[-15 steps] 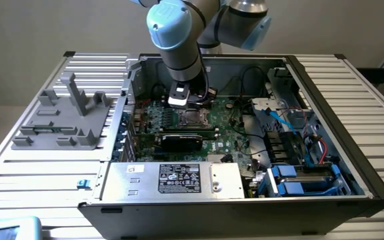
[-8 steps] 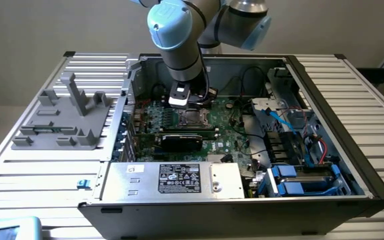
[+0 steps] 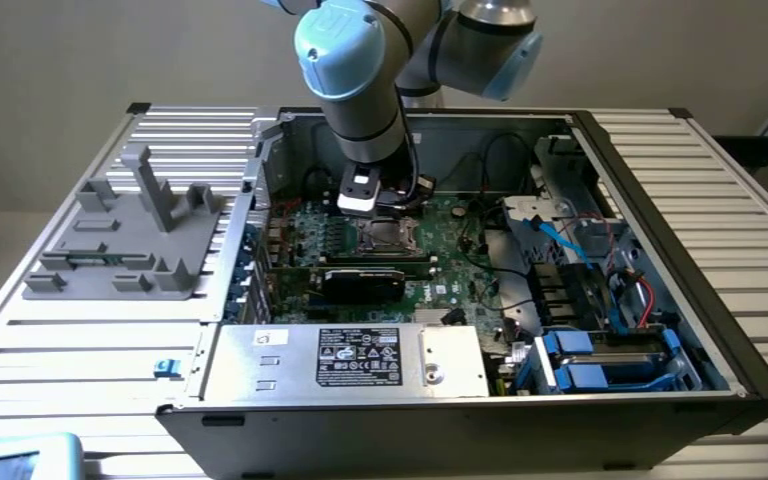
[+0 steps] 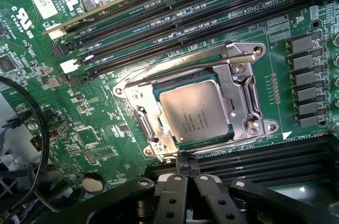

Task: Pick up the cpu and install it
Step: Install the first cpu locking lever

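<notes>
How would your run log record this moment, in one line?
cpu: seated in socket | tool: shut, empty, beside socket edge | frame: closed

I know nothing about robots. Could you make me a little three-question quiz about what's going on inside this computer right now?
1. True or false: the cpu lies inside the metal socket frame on the motherboard.
2. The gripper is: A) shut, holding nothing; B) shut on the cpu; C) wide open.
3. In the exterior view, what grey object sits on the table to the left of the computer case?

Key
1. True: its silver top shows within the frame.
2. A: the fingertips meet just beside the socket, with nothing between them.
3. A grey plastic fixture with upright posts.
</notes>
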You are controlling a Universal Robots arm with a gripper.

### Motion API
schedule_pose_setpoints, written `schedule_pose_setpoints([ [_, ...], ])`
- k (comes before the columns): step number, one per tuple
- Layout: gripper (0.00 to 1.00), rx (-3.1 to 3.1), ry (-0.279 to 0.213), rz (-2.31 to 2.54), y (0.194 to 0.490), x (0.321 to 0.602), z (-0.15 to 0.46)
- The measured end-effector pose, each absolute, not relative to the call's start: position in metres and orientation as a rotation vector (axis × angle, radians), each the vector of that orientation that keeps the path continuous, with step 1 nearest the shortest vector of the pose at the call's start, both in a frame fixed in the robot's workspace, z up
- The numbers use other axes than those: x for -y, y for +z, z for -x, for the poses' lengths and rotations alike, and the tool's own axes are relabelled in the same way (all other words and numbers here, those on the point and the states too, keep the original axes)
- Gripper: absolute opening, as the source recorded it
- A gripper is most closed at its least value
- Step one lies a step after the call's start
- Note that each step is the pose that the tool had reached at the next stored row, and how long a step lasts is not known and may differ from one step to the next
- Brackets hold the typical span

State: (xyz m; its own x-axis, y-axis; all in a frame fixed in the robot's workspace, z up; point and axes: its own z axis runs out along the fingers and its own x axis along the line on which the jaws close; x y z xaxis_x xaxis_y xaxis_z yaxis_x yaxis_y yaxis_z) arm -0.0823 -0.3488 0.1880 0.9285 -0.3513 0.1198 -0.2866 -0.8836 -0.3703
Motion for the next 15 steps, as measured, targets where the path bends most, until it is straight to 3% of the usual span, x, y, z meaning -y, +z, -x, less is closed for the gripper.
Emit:
schedule_pose_setpoints([
  [15,0.11,-0.467,-0.261,2.736,0.1880,0.3504,0.0831],
])
